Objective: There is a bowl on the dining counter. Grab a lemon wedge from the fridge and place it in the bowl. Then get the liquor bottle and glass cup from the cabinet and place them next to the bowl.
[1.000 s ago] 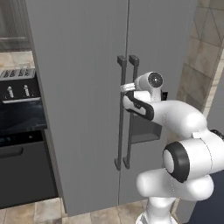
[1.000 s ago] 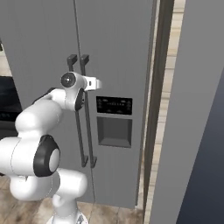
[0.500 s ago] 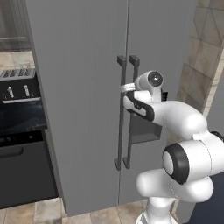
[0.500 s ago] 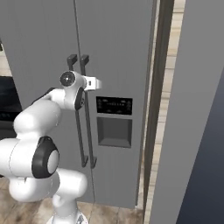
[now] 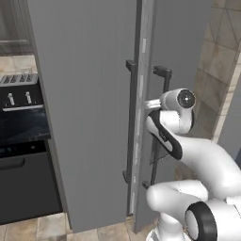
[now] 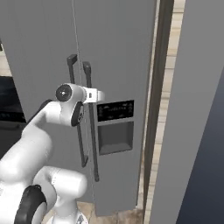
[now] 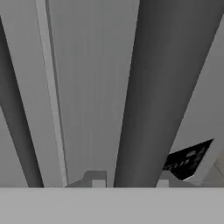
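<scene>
The tall grey fridge fills the scene in front of me. My gripper is shut on the long dark bar handle of its right door, on the upper part of the bar. That door stands slightly ajar, its edge swung out from the left door. In the hand view the bar runs straight up between my two fingertips. The lemon wedge is hidden behind the doors. The bowl, dining counter, liquor bottle, glass cup and cabinet are out of view.
A black oven front with a toaster on the worktop stands left of the fridge. The right door carries a dark dispenser panel. A tiled wall and a tall grey panel close in on the right.
My gripper has closed on the right door's handle. That door has swung out a little, so its handle now stands apart from the left one.
</scene>
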### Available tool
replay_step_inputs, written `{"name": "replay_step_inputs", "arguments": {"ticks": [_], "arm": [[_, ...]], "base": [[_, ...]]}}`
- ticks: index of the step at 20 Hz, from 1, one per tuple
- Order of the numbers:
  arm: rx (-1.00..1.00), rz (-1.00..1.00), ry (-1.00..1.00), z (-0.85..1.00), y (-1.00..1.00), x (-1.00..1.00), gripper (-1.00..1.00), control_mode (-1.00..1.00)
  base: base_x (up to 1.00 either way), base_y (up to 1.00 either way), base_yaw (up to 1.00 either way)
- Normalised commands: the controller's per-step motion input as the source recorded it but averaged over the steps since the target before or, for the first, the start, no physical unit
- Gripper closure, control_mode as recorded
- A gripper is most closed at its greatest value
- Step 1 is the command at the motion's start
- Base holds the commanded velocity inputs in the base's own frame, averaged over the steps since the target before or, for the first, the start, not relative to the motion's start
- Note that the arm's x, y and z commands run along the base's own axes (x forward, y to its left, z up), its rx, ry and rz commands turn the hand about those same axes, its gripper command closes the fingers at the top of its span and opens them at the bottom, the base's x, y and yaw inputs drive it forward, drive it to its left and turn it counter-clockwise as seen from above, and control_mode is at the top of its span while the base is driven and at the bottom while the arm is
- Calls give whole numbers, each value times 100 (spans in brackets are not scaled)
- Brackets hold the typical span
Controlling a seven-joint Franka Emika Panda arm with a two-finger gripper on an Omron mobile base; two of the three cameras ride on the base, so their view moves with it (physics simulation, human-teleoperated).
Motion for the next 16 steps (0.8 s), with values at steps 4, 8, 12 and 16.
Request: {"name": "replay_step_inputs", "arguments": {"ticks": [4, 8, 12, 16], "arm": [[3, -12, 0, 17, -41, -100, 100, -100], [6, -13, 8, 37, -50, -90, 100, -100], [6, -7, 18, 39, -51, -57, 100, -100], [1, 0, 17, 17, -24, -17, -100, -100]], "base": [[0, 0, 0], [0, 0, 0], [0, 0, 0], [0, 0, 0]]}}
